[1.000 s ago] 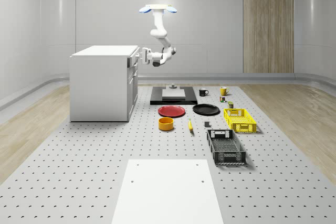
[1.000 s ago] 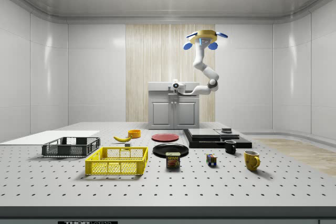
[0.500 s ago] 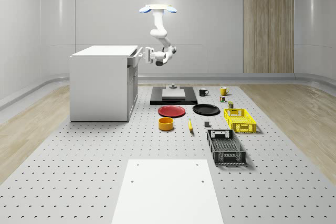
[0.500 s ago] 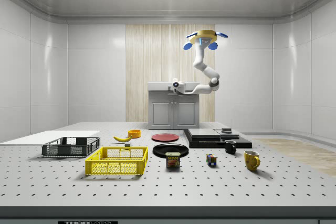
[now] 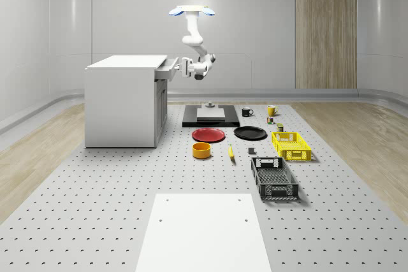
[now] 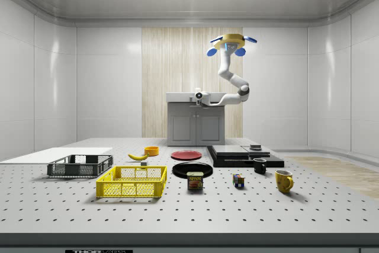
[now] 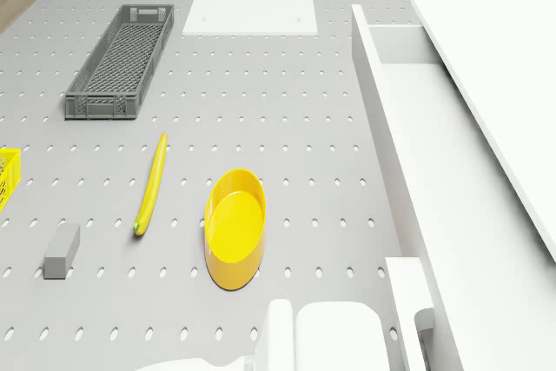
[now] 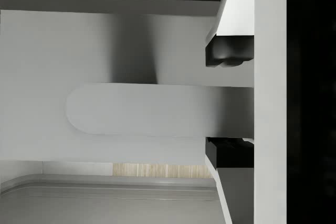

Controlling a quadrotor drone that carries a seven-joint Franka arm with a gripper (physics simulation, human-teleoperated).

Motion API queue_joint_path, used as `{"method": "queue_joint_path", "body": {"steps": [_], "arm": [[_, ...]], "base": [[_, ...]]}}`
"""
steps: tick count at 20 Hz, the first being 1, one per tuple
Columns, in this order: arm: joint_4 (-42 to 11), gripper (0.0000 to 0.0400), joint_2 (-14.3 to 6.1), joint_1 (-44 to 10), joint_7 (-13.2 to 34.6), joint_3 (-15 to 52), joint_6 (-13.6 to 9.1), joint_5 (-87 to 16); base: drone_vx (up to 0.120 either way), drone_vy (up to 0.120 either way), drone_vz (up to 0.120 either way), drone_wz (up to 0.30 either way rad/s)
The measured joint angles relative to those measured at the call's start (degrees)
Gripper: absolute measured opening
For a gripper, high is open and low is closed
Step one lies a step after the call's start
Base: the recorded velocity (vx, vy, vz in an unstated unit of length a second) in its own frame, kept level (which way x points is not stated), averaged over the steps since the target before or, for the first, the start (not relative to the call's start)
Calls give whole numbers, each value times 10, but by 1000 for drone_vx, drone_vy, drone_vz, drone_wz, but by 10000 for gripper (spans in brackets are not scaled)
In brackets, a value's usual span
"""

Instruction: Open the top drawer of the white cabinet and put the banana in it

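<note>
The white cabinet (image 5: 121, 103) stands at the whole-scene view's left, with its top drawer (image 5: 167, 69) pulled partly out toward the right. From the drone view the drawer (image 7: 434, 154) looks open and bare inside. My gripper (image 5: 181, 68) is at the drawer front, and the wrist view has the fingers (image 8: 229, 51) shut on the white bar handle (image 8: 152, 109). The drone (image 5: 191, 11) hovers high, just right of the cabinet. The banana (image 5: 231, 152) lies on the table beside the yellow bowl (image 5: 201, 150); in the drone view the banana (image 7: 150, 183) lies lengthwise by that bowl.
A red plate (image 5: 208, 134) and a black plate (image 5: 250, 133) lie behind the bowl. A black platform (image 5: 210, 116) is near the cabinet front. To the right sit a yellow crate (image 5: 291, 145) and a grey crate (image 5: 274, 178). A white board (image 5: 204, 230) lies in front.
The gripper has moved toward the whole-scene view's right with the handle in it, and the top drawer has slid out of the cabinet. The drone has stayed in place.
</note>
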Motion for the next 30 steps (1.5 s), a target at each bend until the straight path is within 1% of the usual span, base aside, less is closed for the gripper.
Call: {"method": "queue_joint_path", "body": {"steps": [1, 3, 4, 5, 6, 8, 11, 16, 25, 30], "arm": [[2, 151, -1, -1, 3, -8, -6, -5], [6, 144, -4, -3, 8, -24, -18, -17], [8, 200, -5, -3, 11, -31, -24, -22], [10, 244, -6, -3, 12, -37, -28, -27], [12, 278, -7, -3, 14, -43, -32, -31], [15, 326, -9, -2, 17, -52, -37, -38], [18, 365, -12, 0, 20, -62, -41, -45], [20, 390, -16, 6, 24, -71, -42, -53], [20, 399, -24, 16, 30, -79, -35, -62], [19, 400, -29, 21, 33, -82, -30, -66]], "base": [[0, 0, 0, 0], [0, 0, 0, 0], [0, 80, 0, 0], [0, 120, 0, 0], [0, 120, 0, 0], [0, 120, 0, 0], [0, 120, 0, 0], [0, 120, 0, 0], [0, 120, 0, 0], [104, 120, 0, 0]]}}
